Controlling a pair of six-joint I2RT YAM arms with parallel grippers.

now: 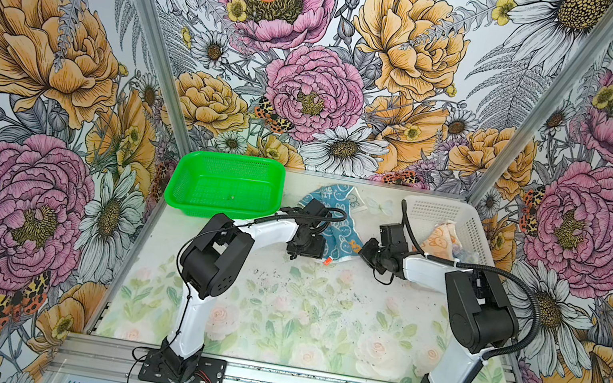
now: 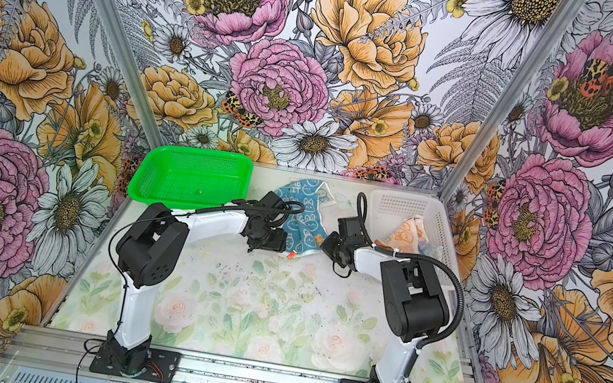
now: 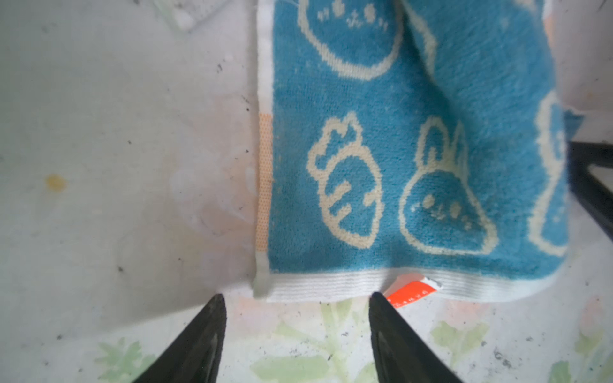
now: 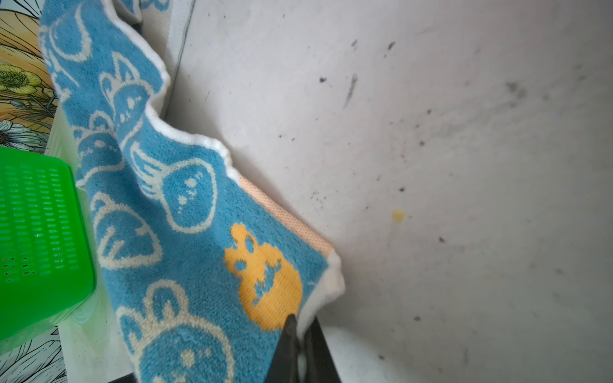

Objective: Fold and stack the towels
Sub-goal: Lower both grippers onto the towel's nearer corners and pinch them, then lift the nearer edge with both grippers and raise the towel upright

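Presently: blue towel (image 1: 336, 227), judged soft and limp, lay rumpled on the table (image 1: 319, 308). Right pincer (image 4: 302, 320) pinched its white-hemmed corner; left pincer (image 3: 295, 298) stood spread just short of the near hem, the likeliest hold.

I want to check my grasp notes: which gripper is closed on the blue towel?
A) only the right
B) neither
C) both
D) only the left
A: in the right wrist view the right gripper pinches the white corner of the blue towel between shut fingers, while the left gripper has its fingers apart at the hem.
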